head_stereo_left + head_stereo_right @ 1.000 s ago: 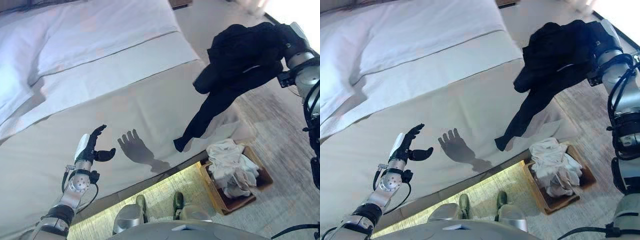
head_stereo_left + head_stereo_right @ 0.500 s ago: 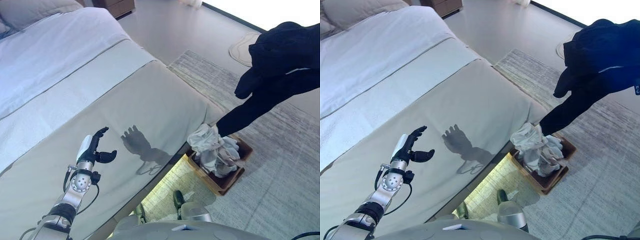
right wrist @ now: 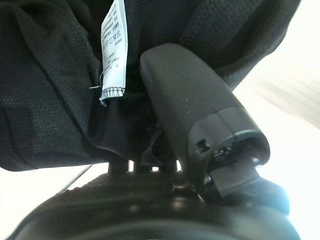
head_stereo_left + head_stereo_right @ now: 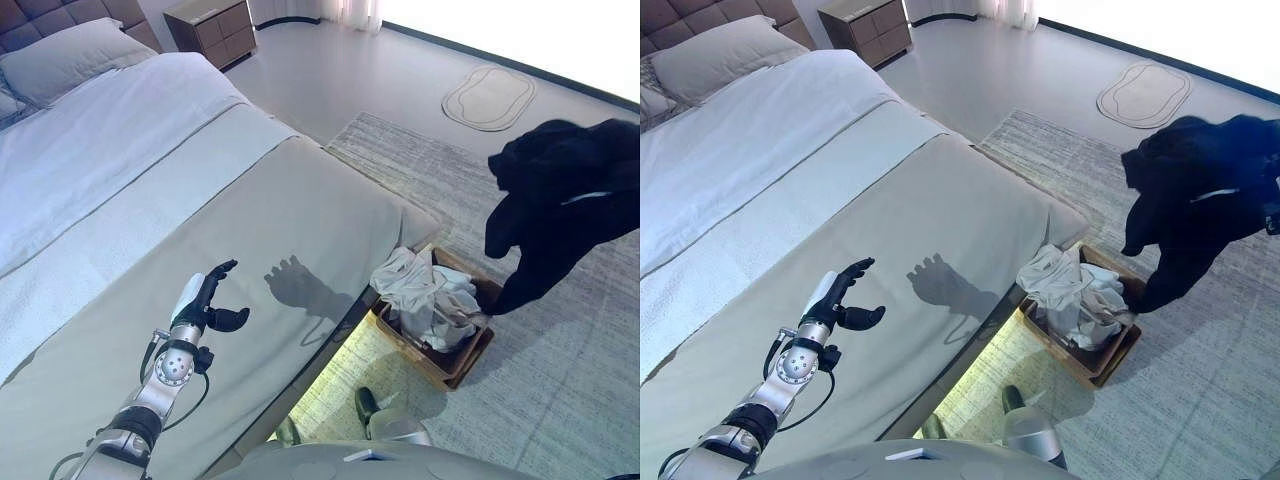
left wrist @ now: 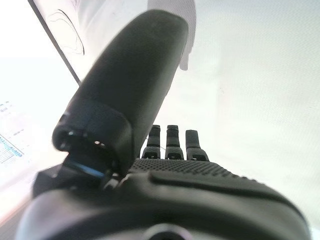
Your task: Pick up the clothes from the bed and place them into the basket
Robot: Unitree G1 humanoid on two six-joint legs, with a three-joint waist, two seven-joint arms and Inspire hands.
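A wide bed (image 4: 200, 190) fills the left of the scene, covered by a smooth beige spread with white bedding and a pillow (image 4: 60, 60) towards the headboard. A wooden nightstand (image 4: 210, 30) stands past its far corner on a pale floor. A grey rug (image 4: 560, 370) lies beside the bed, and a small oval mat (image 4: 490, 97) sits farther off. On the rug, just beside the bed's edge, a brown basket (image 4: 470, 350) holds crumpled white clothes (image 4: 425, 295). The right hand (image 3: 200, 130) pinches a black garment (image 4: 560, 200) between thumb and fingers; it hangs in the air above the rug, its low end near the basket's rim. The left hand (image 4: 205, 305) hovers over the spread, fingers spread and empty.
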